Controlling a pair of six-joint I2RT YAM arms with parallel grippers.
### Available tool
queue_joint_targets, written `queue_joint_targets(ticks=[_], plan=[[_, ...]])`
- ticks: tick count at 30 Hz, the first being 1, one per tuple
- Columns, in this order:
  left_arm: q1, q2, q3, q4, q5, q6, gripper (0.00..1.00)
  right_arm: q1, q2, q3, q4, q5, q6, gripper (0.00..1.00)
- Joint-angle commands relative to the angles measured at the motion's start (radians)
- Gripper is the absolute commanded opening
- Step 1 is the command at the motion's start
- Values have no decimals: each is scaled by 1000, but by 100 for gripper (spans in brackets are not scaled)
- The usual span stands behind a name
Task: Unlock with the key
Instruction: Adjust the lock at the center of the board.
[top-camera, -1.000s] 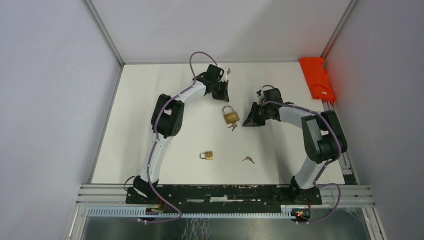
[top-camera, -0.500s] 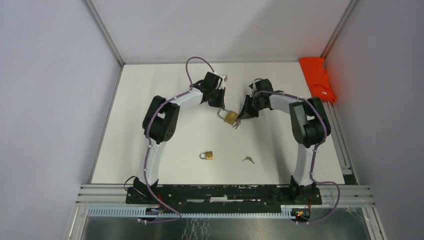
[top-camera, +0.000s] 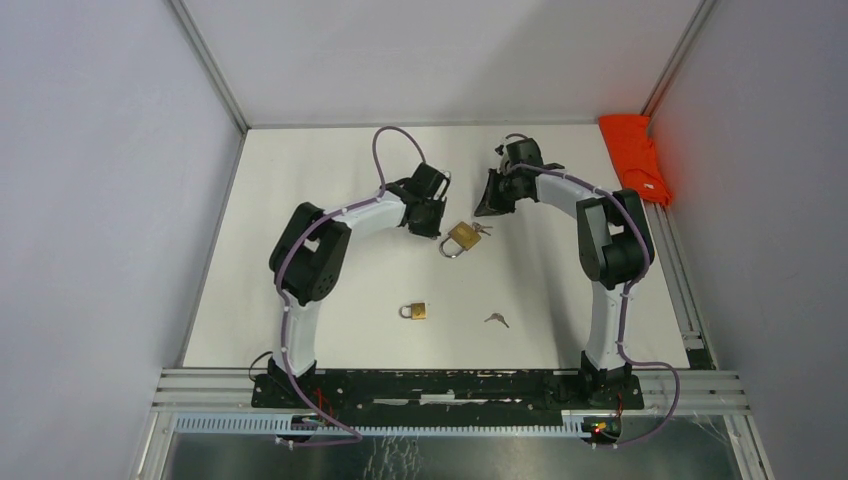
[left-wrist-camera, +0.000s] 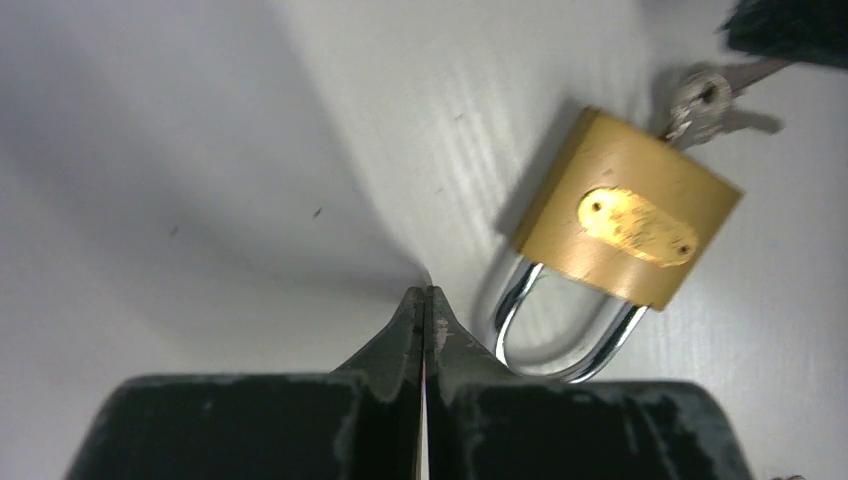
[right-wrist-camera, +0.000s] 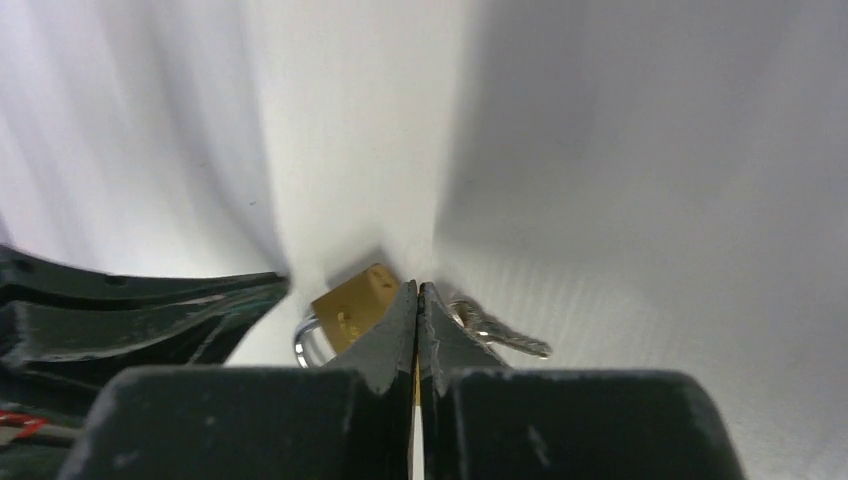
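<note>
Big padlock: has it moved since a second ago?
Yes. The big padlock turned nearly in place, no nearer the small padlock: its shackle, which faced the back wall, now points near-left, keys to the right.

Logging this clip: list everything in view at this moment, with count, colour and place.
Large brass padlock with steel shackle: one, gold, mid-table between the grippers.
Silver key bunch: one, at the large padlock's bottom end.
Small brass padlock: one, gold, nearer the arm bases.
Loose keys: two joined together, silver, right of the small padlock.
Orange folded cloth: one, far right table edge.
White table: one.
Left gripper: black, shut, empty, beside the shackle.
Right gripper: black, shut, empty, above the keys.
</note>
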Motion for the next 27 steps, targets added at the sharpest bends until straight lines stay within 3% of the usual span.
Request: queue_joint_targets(ticks=[1,4,7,16,21,27], plan=[[8,-78,17,-187,-116,-37,2,-8,-53,46,-82,170,-104,0],[-13,-173,27,-231,-95,-43,2,-9,-39,78,-127,231,-153,0],[-23,-204,36,-236,14,-58,2,-8,-18,119,-163,261,-175,0],[-46,-73,57,-159,222,-93,2,-5,11,108,-185,233,-207,0],[-46,-8,57,-136,219,-95,2,5,29,103,-188,220,-220,0],[-43,57,110,-149,82,-79,2,17,70,142,-209,213,-229,0]])
